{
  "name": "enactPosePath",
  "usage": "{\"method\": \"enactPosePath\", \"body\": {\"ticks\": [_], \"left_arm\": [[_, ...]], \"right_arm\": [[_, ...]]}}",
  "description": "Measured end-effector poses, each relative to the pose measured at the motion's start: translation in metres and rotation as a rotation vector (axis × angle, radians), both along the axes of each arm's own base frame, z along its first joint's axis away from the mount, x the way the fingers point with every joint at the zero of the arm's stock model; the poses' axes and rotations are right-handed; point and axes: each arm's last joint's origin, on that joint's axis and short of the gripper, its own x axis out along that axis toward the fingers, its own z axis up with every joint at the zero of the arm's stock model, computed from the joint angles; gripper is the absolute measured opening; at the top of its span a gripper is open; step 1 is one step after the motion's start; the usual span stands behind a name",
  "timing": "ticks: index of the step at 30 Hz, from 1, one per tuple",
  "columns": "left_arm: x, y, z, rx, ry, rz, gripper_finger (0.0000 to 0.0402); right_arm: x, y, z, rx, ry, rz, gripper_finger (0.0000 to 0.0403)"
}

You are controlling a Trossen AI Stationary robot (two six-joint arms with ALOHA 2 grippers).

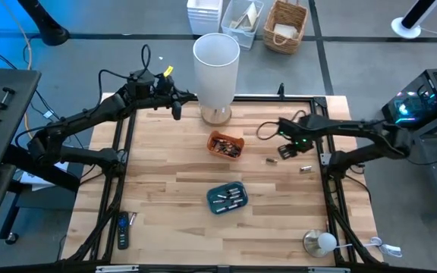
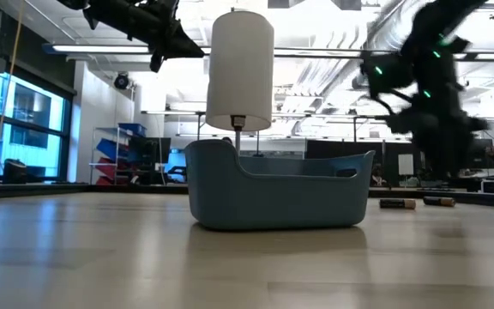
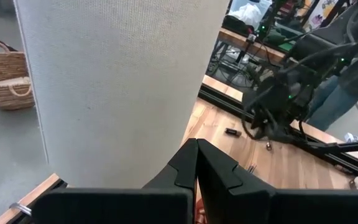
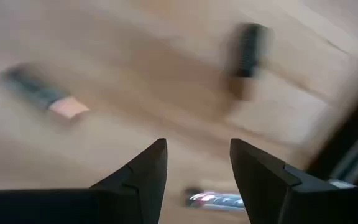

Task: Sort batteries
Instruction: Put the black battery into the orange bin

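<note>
Batteries (image 1: 305, 169) loose near table edge (image 1: 338, 163)

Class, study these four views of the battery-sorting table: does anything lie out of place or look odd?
Yes. Three loose batteries lie on the bare wood near the right pincer, outside both the orange tray and the blue tray. The right pincer is open above them.

My right wrist view is all smear, so the loose batteries (image 4: 248, 51) on the table (image 4: 135, 99) are just blurry streaks, and one under my right gripper (image 4: 197, 163) is partly hidden between the fingers (image 4: 145, 171).
</note>
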Motion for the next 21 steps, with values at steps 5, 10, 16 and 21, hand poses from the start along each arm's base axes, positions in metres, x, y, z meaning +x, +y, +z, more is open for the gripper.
{"method": "enactPosePath", "body": {"ticks": [5, 10, 16, 21], "left_arm": [[0.002, 0.002, -0.003, -0.001, 0.012, 0.001, 0.0000], [0.007, 0.005, -0.009, -0.026, 0.030, 0.005, 0.0000], [0.011, 0.007, -0.015, -0.062, 0.042, 0.007, 0.0000], [0.013, 0.006, -0.015, -0.064, 0.042, 0.000, 0.0000]], "right_arm": [[-0.022, -0.011, -0.016, -0.099, 0.014, -0.145, 0.0172], [-0.021, -0.029, -0.024, -0.141, -0.056, -0.156, 0.0172], [-0.021, -0.043, -0.040, -0.098, 0.008, -0.144, 0.0172], [-0.016, -0.049, -0.055, -0.007, 0.018, -0.076, 0.0167]]}}
